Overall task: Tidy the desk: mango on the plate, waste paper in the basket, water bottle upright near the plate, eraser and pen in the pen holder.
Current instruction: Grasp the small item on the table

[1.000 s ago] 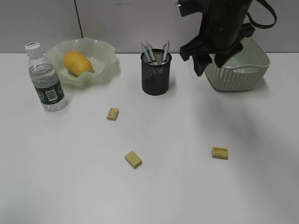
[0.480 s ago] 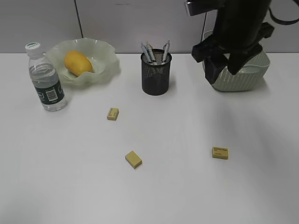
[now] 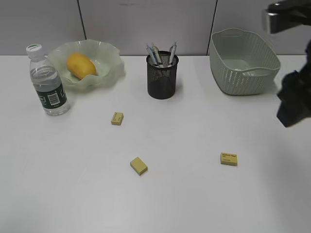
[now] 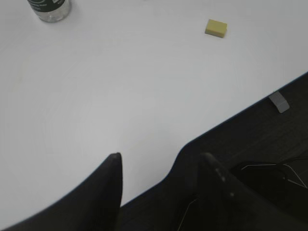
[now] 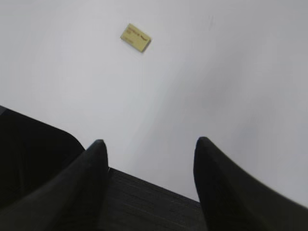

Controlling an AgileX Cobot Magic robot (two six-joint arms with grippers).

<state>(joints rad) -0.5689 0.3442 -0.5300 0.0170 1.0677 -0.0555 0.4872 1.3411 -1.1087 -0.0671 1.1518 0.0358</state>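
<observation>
3 erasers lie loose on the counter (image 3: 58, 184): one (image 3: 117, 118) left of centre, one (image 3: 138, 165) nearer, and one (image 3: 229, 158) at near right (the likeliest next pick for the right arm). The holder (image 3: 163, 76) stands far centre with pens (image 3: 156, 54) already in it. The mango (image 3: 80, 65) sits on the plate (image 3: 109, 56) at far left, and the bottle (image 3: 47, 81) stands upright just beside the plate. The basket (image 3: 244, 68) is at far right; whether paper lies inside I cannot tell.

The right pincer (image 5: 149, 149) hangs wide and empty over the counter's edge, with the right eraser (image 5: 135, 37) well beyond its tips. The left pincer (image 4: 161, 161) is likewise parted and empty, near the counter's front edge.

Risks, as I judge them: an eraser this flat could skid or flip if the tips land off-centre or scrape the counter. At the drop, the standing pens crowd the holder's mouth, so an eraser could bounce off them or the rim. A careless reach on the left might tip the bottle.
</observation>
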